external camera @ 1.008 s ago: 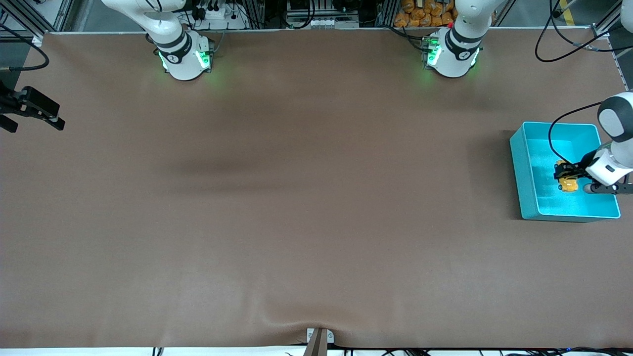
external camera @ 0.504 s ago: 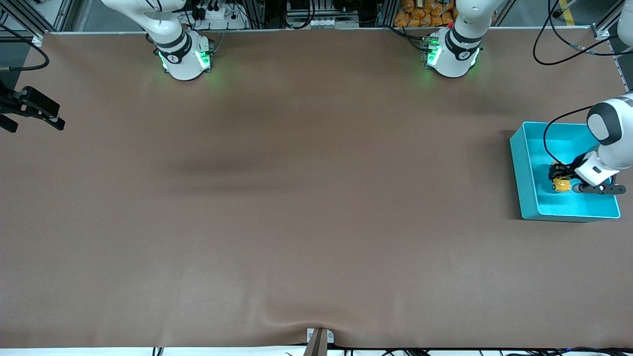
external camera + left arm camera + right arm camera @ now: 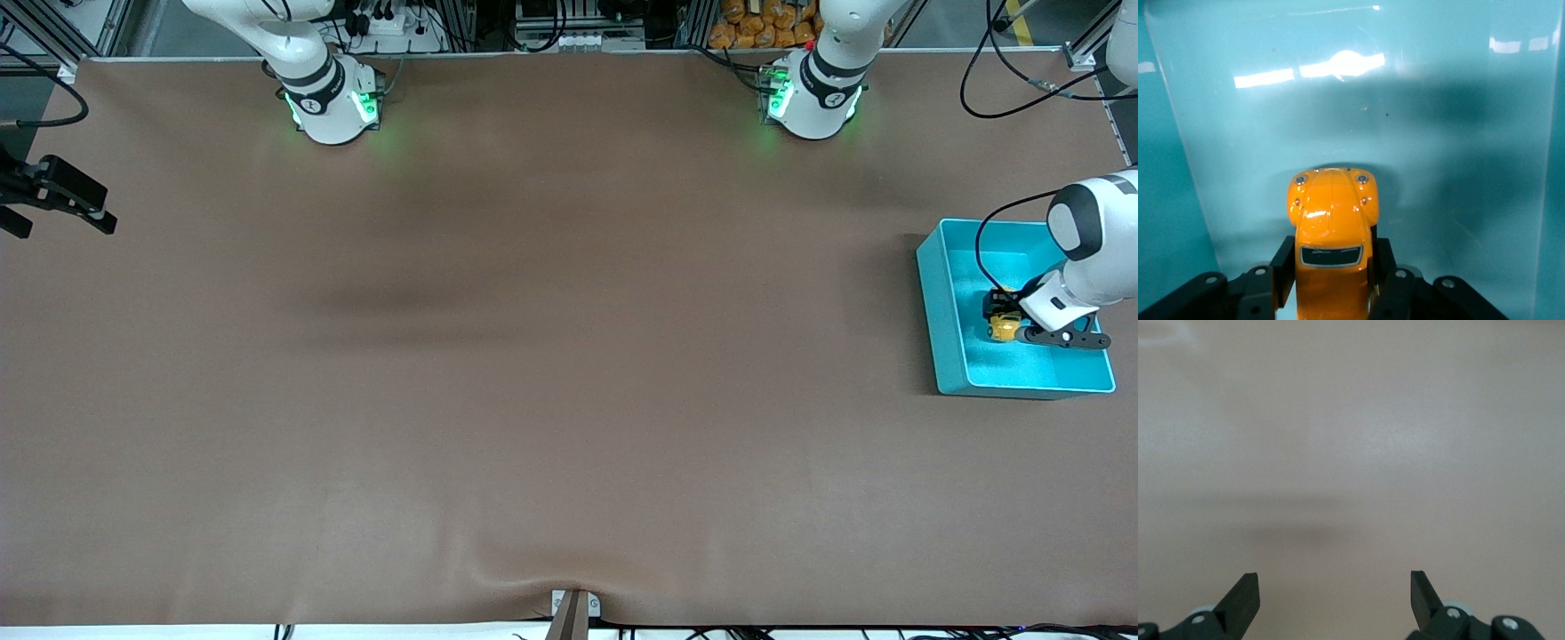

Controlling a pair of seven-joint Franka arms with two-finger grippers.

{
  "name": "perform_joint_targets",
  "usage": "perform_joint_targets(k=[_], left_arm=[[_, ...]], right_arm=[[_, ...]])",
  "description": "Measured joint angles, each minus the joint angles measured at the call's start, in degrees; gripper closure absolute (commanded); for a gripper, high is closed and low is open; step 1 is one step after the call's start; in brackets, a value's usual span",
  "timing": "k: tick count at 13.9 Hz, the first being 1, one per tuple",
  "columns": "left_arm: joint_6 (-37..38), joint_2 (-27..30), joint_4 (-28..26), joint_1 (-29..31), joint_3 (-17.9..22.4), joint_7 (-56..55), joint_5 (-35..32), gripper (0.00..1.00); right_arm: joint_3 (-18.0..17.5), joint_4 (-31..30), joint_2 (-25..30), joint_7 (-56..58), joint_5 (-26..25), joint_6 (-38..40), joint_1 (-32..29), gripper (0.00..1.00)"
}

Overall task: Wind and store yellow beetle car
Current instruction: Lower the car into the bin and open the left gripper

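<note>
The yellow beetle car (image 3: 1003, 331) is a small orange-yellow toy held low inside the teal bin (image 3: 932, 311) at the left arm's end of the table. My left gripper (image 3: 997, 320) is shut on the car's sides. In the left wrist view the car (image 3: 1331, 213) sits nose-out between the black fingers (image 3: 1282, 267), close over the bin floor (image 3: 1445, 133). I cannot tell whether its wheels touch the floor. My right gripper (image 3: 62, 196) waits open and empty over the right arm's end of the table, and it also shows in the right wrist view (image 3: 1335, 587).
The brown table cover (image 3: 569, 356) shows no other loose objects. The bin's walls stand around the left gripper on all sides. A small bracket (image 3: 573, 609) sits at the table edge nearest the front camera.
My left gripper, still shut on the car, has shifted inside the bin toward the right arm's end and sits lower. The right arm has not moved.
</note>
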State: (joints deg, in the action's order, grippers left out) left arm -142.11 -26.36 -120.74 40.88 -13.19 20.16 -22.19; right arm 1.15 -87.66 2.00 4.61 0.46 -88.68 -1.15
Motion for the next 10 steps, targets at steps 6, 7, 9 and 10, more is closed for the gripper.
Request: perform_joint_targets(k=[6,7,9,10], left_arm=[[-0.2,0.1,-0.4,0.8,-0.2,0.0,0.0,0.0],[-0.3,0.5,-0.2,0.8,-0.5,0.0,-0.1,0.0],[-0.3,1.9,0.3,0.9,-2.4,0.0,-0.1,0.0],[0.0,3.1,0.6,0.9,-3.8,0.0,-0.1,0.0]], right_arm=[[0.0,0.0,0.0,0.0,0.0,0.0,0.0,0.0],[0.0,0.0,0.0,0.0,0.0,0.0,0.0,0.0],[0.0,0.0,0.0,0.0,0.0,0.0,0.0,0.0],[0.0,0.0,0.0,0.0,0.0,0.0,0.0,0.0]])
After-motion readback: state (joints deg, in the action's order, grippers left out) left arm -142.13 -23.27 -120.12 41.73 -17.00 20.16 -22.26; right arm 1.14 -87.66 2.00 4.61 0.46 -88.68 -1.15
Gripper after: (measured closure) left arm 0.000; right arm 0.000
